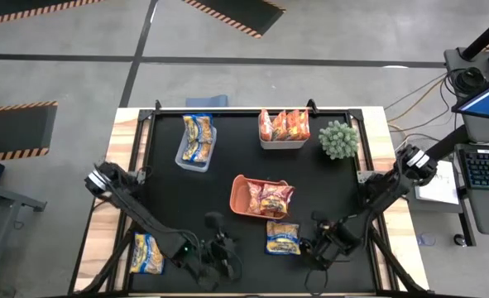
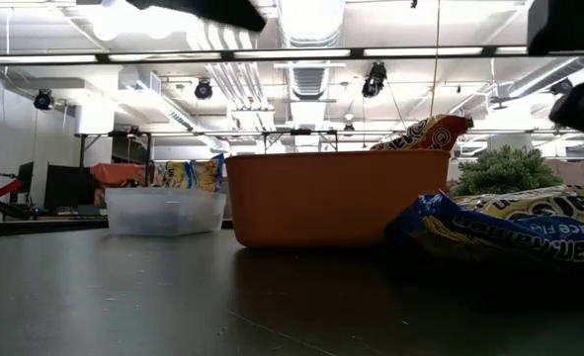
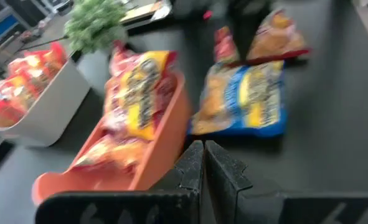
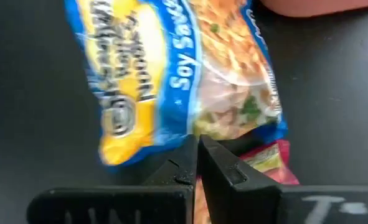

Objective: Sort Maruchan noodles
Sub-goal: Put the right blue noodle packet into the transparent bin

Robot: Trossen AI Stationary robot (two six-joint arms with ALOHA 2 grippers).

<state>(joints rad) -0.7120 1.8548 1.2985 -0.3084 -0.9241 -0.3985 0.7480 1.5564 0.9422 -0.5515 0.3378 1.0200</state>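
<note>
Both jaws are sitting clenched and empty: the right gripper is hovering just over a loose blue-and-yellow packet beside the orange bin, the left gripper nearby. Packets are already lying in the clear bin, white bin and orange bin, so sorting seems mostly done; another blue packet is waiting on the black tabletop's left side.

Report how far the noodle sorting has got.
Done: blue-and-yellow packets sit in the clear bin, orange ones in the white bin, red ones in the orange bin. In hand: nothing; the right pincer is shut, empty, beside the loose blue packet; the left pincer is shut near the front edge. Left: that packet, a red one beside it and another blue one on the black tabletop's left side.
</note>
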